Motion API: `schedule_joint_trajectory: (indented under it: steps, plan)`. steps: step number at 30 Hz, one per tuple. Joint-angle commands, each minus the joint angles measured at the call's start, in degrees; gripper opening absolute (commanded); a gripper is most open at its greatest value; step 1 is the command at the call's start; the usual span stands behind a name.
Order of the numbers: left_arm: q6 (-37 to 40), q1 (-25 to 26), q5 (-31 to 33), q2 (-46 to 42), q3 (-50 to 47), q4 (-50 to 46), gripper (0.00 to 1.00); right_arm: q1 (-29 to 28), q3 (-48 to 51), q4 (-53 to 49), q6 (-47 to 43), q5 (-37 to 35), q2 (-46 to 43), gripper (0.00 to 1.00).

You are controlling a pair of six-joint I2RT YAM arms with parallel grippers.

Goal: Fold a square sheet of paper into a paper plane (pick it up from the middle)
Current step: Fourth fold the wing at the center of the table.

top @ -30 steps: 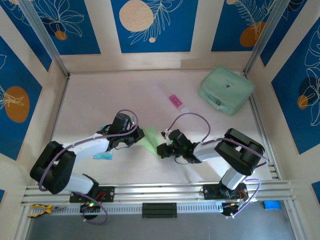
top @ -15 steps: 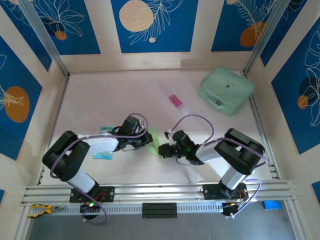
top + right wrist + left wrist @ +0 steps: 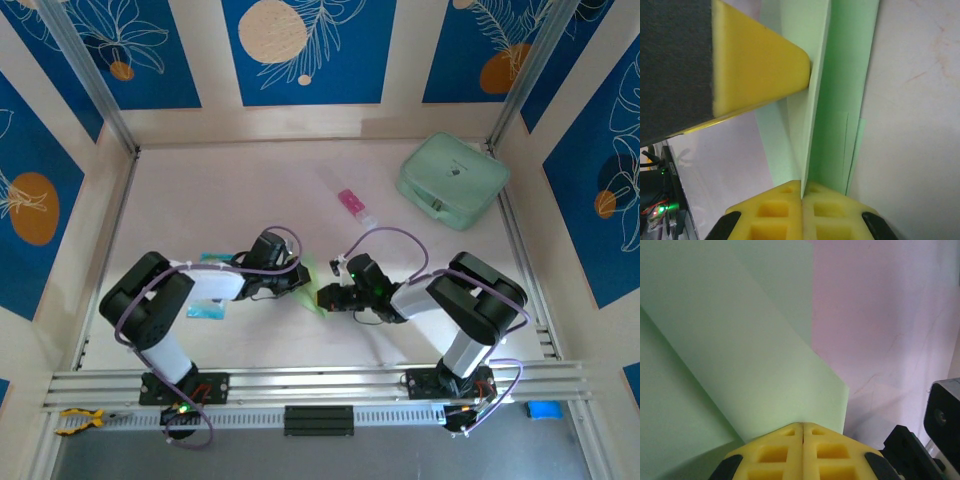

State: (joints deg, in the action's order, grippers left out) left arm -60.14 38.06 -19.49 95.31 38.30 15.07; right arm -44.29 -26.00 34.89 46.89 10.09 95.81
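The pale lime-green sheet of paper [image 3: 311, 283] is folded into a narrow strip and sits between the two grippers at the table's near middle. My left gripper [image 3: 299, 279] meets it from the left; in the left wrist view its yellow fingertips [image 3: 790, 432] are pressed together at the edge of a raised paper flap [image 3: 750, 365]. My right gripper [image 3: 326, 297] holds it from the right. The right wrist view shows my right gripper [image 3: 802, 186] shut on an upright fold of the paper [image 3: 816, 100], with the left gripper's yellow finger [image 3: 755, 65] touching the same fold further along.
A bulky mint-green case [image 3: 452, 180] lies at the back right. A small pink-and-white tube [image 3: 355, 206] lies behind the grippers. A blue-and-white packet [image 3: 206, 311] sits beside the left arm. The aluminium rail [image 3: 320, 380] runs along the near edge.
My left gripper has slid right onto the paper and its arm has folded in closer. The paper has been drawn into a narrower, raised strip. The right gripper barely moved.
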Motion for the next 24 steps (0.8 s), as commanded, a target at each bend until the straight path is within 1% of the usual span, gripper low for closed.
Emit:
schedule_joint_trajectory:
  steps: [1, 15, 24]
  plan:
    - [0.12, 0.33, 1.58, 0.93, 1.76, 0.21, 0.03, 0.14, -0.31, -6.69, 1.01, 1.49, 2.42, 0.05]
    - [0.93, 0.17, 2.41, 2.18, 2.56, -1.32, 0.03, 1.31, -1.33, -9.42, 1.16, 4.28, 2.40, 0.05]
    - [1.07, 0.19, 2.43, 3.10, 2.87, -1.80, 0.02, 1.45, -1.73, -10.84, 1.44, 3.89, 2.54, 0.05]
